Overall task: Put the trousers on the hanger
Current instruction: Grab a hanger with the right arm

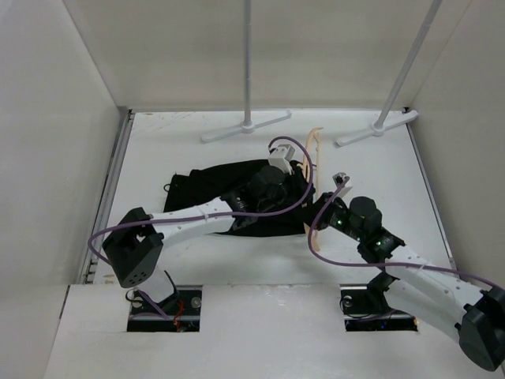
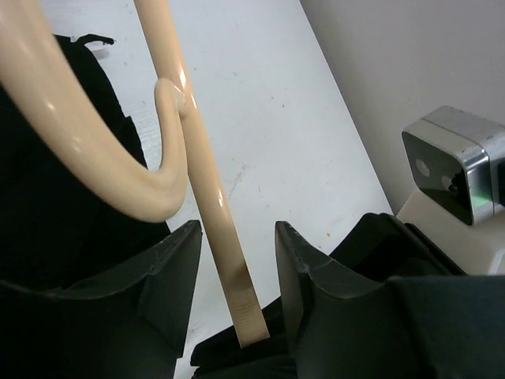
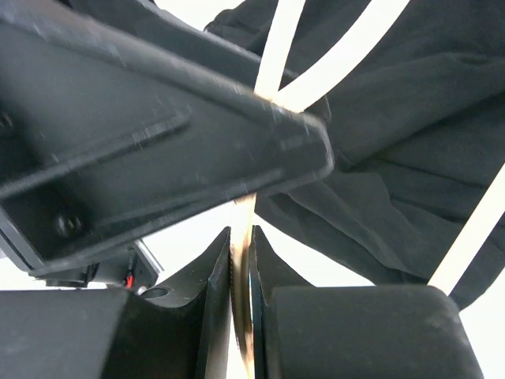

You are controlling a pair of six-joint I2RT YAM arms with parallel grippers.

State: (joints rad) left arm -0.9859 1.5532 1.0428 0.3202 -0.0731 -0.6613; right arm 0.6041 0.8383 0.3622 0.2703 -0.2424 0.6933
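The trousers [image 1: 209, 185] lie bunched in a dark heap near the middle of the counter [image 1: 181, 142], none of the cloth yet over the hanger [image 2: 209, 181]; the pale wooden hanger is held up over the heap's right edge, one end pointing toward the rack poles [image 1: 247, 63] at the back; the step in hand looks like securing the hanger before any cloth is fed through it; the right gripper [image 3: 241, 237] has its fingers pressed together on a thin edge of the hanger, pinching it just beside the cloth; the left gripper [image 2: 237, 233] is spread, one hanger bar running up between its fingers without plainly touching either, the curved hook just to its left; the next move likely calls for the left gripper to close on the bar and the right to let the hanger go.
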